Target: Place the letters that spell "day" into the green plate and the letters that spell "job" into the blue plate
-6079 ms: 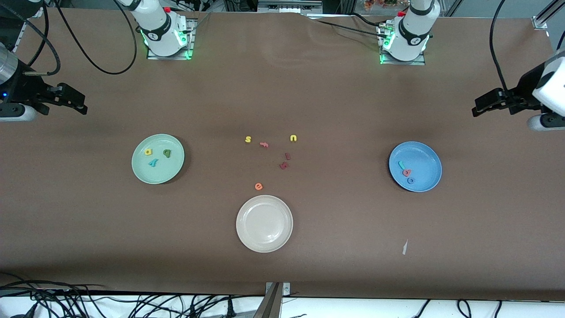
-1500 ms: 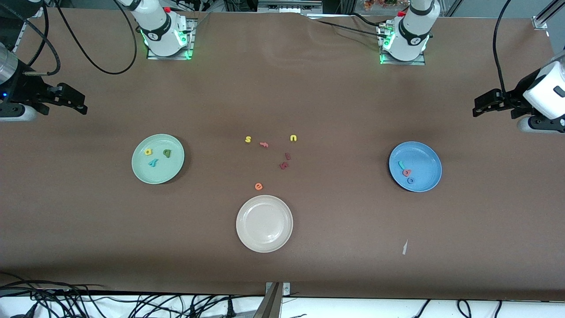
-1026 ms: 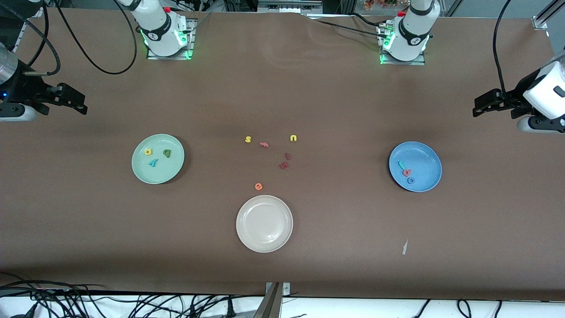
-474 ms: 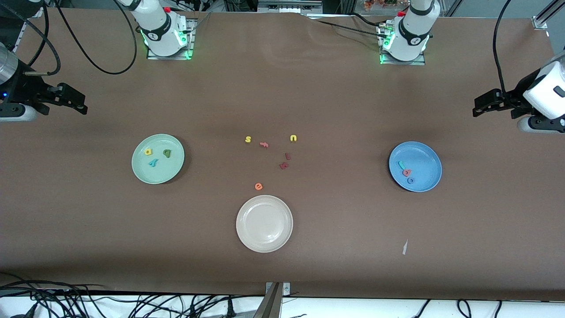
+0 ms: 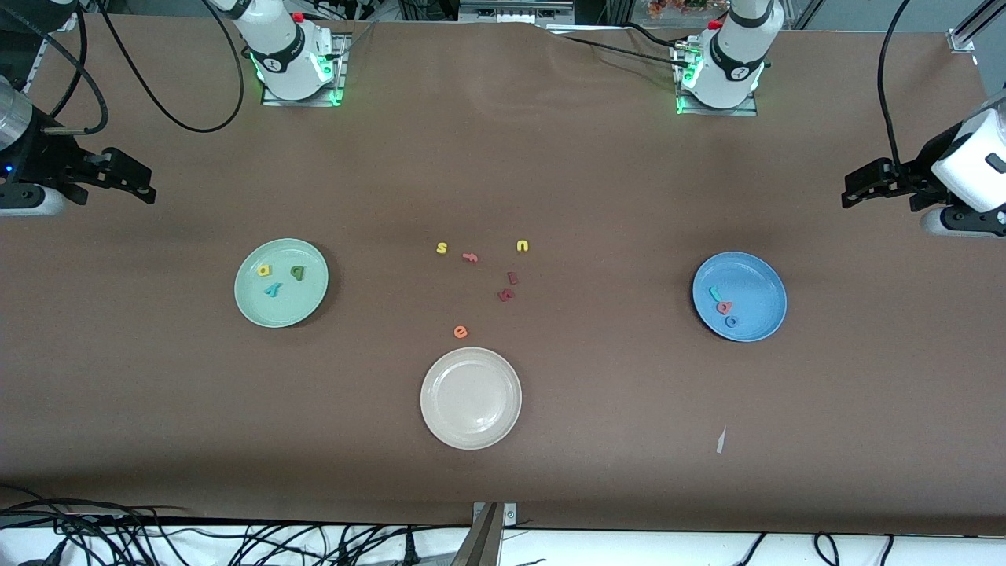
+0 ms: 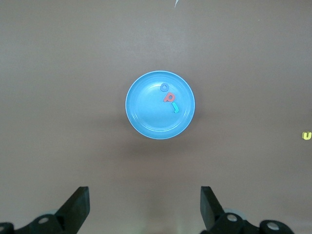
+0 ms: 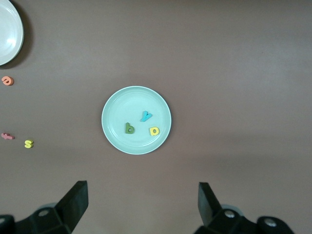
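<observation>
The green plate (image 5: 302, 303) (image 7: 117, 109) lies toward the right arm's end of the table. It holds a yellow a (image 5: 263, 270) (image 7: 154, 130), a dark green b (image 5: 297, 272) (image 7: 129, 128) and a teal y (image 5: 273, 289) (image 7: 146, 116). The blue plate (image 5: 758, 291) (image 6: 146, 112) lies toward the left arm's end, with a teal j (image 5: 714, 293) (image 6: 175, 108), a pinkish-red a (image 5: 724, 307) (image 6: 169, 98) and a blue o (image 5: 731, 321) (image 6: 165, 87) in it. My left gripper (image 5: 850, 195) (image 6: 145, 204) hangs open and empty over bare table beside the blue plate. My right gripper (image 5: 145, 189) (image 7: 143, 202) hangs open and empty beside the green plate.
A cream-white plate (image 5: 471, 424) sits mid-table, nearer the front camera. Loose letters lie in the middle: yellow s (image 5: 442, 248), pink f (image 5: 470, 256), yellow u (image 5: 523, 246), two dark red letters (image 5: 507, 292) and an orange e (image 5: 460, 332). A paper scrap (image 5: 721, 440) lies nearer than the blue plate.
Nothing has moved over the last second. Since the earliest frame the left arm's wrist has shifted slightly; plates and letters stay put.
</observation>
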Controlling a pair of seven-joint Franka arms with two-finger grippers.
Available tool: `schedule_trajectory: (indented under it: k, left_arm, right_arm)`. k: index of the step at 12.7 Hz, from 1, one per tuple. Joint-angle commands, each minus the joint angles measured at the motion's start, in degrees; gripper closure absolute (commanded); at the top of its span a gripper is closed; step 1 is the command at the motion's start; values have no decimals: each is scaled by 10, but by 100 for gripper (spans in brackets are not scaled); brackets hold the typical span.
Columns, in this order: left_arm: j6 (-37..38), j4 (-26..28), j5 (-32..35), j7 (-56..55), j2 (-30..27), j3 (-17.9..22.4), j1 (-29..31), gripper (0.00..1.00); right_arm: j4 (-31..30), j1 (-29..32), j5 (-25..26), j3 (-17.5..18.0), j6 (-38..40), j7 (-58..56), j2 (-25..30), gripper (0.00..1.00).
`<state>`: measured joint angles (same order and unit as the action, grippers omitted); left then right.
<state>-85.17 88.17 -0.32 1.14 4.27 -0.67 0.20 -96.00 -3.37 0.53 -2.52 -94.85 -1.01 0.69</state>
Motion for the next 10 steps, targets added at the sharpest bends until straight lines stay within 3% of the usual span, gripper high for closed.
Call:
schedule_trajectory:
  k: [1,10]
  left_arm:
    - [-3,0,7,11,-2,-2,1,0]
    - [-3,0,7,11,-2,-2,1,0]
  right_arm:
    - [-3,1,1,2,5,3,5,0]
    - [0,1,3,4,5,0,5,0]
